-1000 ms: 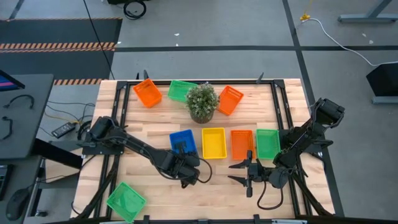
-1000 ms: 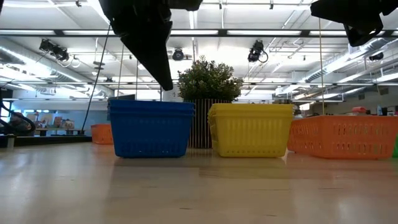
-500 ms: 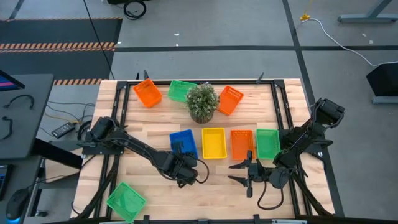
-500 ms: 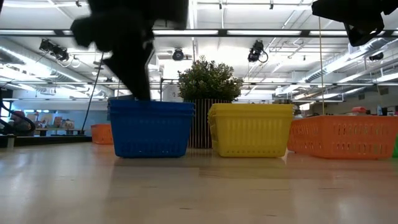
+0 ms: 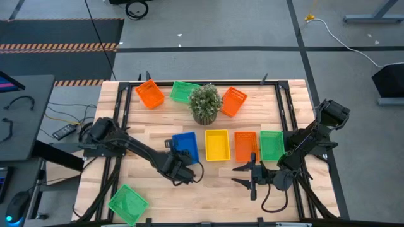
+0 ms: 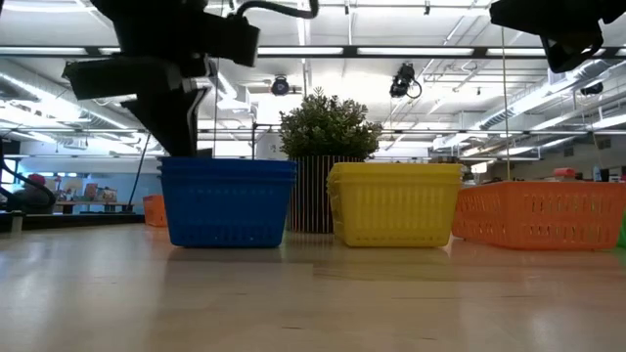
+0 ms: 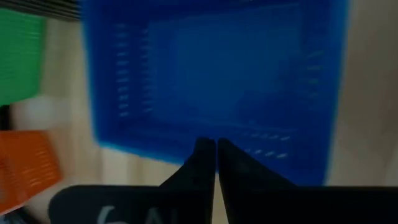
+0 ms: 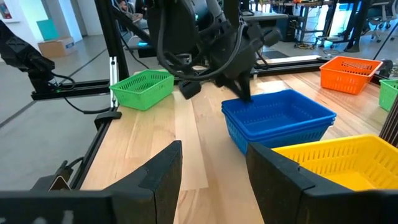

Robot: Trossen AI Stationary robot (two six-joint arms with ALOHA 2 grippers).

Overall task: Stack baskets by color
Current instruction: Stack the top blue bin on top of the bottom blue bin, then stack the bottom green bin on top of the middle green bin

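The pale plank bench [image 5: 158, 189] is being shared by both dark arms, and most of the baskets are being left in single colours: an orange basket [image 5: 149, 94], a green basket [image 5: 184, 91] and a tilted orange one [image 5: 233, 101] are being kept at the far edge beside the potted plant [image 5: 206, 102]. A row of four is being kept at mid-bench, and a lone green basket [image 5: 128, 203] is being left at the near left corner. The blue basket [image 5: 185, 144] heads that row, touching or just beside the yellow basket [image 5: 216, 144]. Since a second ago the blue basket is being shifted slightly away from its yellow neighbour, as the low view shows. The left tool [image 5: 182, 159], raised beside it then, is now being held low at its left rim. Its fingers [image 7: 202, 155] are being held almost together at that rim, and the wall is judged not to be pinched. The right tool [image 5: 251, 174] is being held spread and idle near the front edge. All the baskets are being shown as shallow rectangular trays of glossy moulded plastic with slotted walls. Layered blue rims [image 8: 280, 118] are being seen from the right wrist, suggesting blue is already being nested.
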